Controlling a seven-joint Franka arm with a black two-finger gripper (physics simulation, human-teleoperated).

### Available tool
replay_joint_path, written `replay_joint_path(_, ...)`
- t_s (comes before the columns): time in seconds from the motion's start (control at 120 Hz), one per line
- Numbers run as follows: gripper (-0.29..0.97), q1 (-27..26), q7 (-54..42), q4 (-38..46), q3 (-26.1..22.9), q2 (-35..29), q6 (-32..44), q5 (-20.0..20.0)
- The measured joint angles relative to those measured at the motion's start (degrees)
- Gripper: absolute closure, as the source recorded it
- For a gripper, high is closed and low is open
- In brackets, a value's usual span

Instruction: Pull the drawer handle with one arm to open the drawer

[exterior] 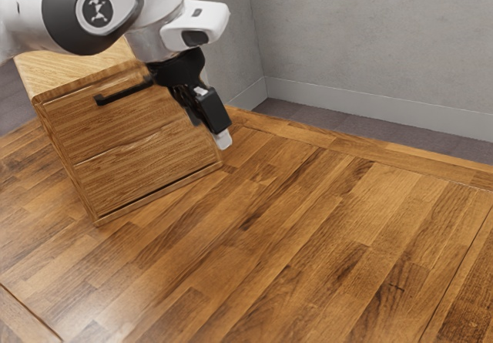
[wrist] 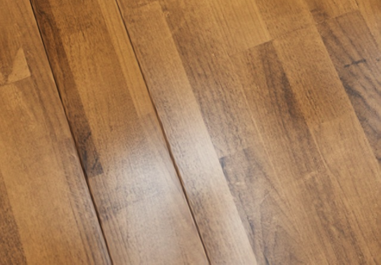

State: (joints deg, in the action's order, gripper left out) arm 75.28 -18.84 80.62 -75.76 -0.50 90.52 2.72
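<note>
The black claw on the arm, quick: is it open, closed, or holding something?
Gripper: cannot be told whether open or closed from this side. It hangs past the end of the drawer handle, not on it.

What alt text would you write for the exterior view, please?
A black gripper hangs by a wooden cabinet, lower than its black drawer handle and not holding it. The cabinet stands on a wooden plank surface.

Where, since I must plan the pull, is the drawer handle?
Exterior view's upper left: the black handle crosses the top drawer, just left of the gripper.
</note>
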Motion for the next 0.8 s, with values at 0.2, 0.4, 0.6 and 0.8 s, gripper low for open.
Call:
replay_joint_path(0.2,0.0,-5.84,0.97,-0.08,0.06,0.34,-0.07,0.2)
replay_joint_path(0.4,0.0,0.54,5.71,-17.51,-5.62,-7.61,-12.53,3.49)
replay_joint_path(0.6,0.01,-6.38,8.15,-19.2,-11.39,-10.45,-19.03,-1.38)
replay_joint_path(0.8,0.0,20.57,-8.77,-6.75,13.17,-40.34,-13.62,24.1)
